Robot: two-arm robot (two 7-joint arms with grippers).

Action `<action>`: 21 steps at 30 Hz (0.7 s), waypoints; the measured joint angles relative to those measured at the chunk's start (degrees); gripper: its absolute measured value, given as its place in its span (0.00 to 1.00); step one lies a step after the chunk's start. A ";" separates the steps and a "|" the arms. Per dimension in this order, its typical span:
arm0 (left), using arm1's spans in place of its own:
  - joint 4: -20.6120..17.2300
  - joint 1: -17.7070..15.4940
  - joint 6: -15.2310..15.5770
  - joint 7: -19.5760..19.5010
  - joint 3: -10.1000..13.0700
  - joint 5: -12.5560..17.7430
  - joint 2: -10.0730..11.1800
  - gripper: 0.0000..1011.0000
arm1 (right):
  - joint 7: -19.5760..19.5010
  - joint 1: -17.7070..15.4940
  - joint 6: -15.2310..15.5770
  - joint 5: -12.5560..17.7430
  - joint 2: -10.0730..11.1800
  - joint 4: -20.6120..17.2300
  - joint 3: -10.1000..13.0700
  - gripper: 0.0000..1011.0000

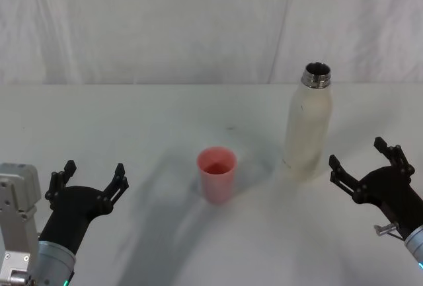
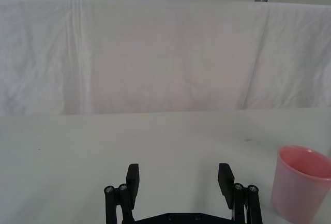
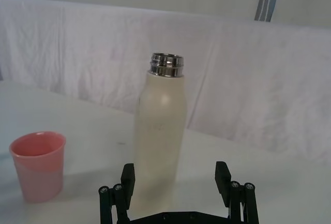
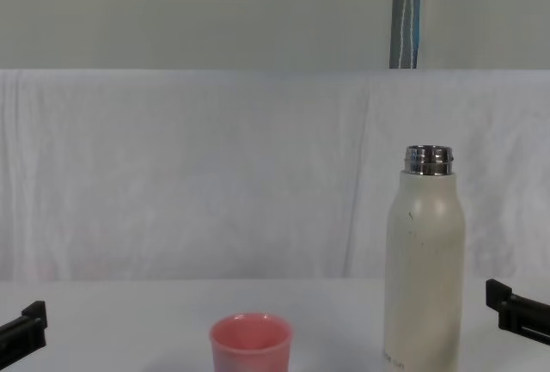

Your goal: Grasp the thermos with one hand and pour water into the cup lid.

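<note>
The cream-white thermos (image 1: pixel 308 127) (image 3: pixel 161 131) (image 4: pixel 424 269) stands upright on the table's right side, its steel neck uncapped. To its left, near the middle, the pink cup lid (image 1: pixel 216 174) (image 2: pixel 301 188) (image 3: pixel 39 166) (image 4: pixel 250 344) stands upright. My right gripper (image 1: pixel 365 160) (image 3: pixel 175 180) is open and empty, just right of the thermos and a little nearer to me, its fingers aimed at the bottle's lower body without touching it. At the near left my left gripper (image 1: pixel 92 177) (image 2: pixel 178 180) is open, empty and well apart from the cup lid.
A white cloth hangs as a backdrop behind the table. A grey pole (image 4: pixel 406 13) rises behind the backdrop. Bare tabletop lies between the cup lid and my left gripper.
</note>
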 joint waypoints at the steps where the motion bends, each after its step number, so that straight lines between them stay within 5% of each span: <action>1: 0.00 0.00 0.00 0.00 0.00 0.00 0.00 0.99 | 0.14 0.01 0.10 0.13 -0.05 0.09 0.00 0.99; 21: 0.00 0.00 0.00 0.00 0.00 0.00 0.00 0.99 | 1.25 0.26 1.13 1.62 -0.23 0.96 -0.08 0.99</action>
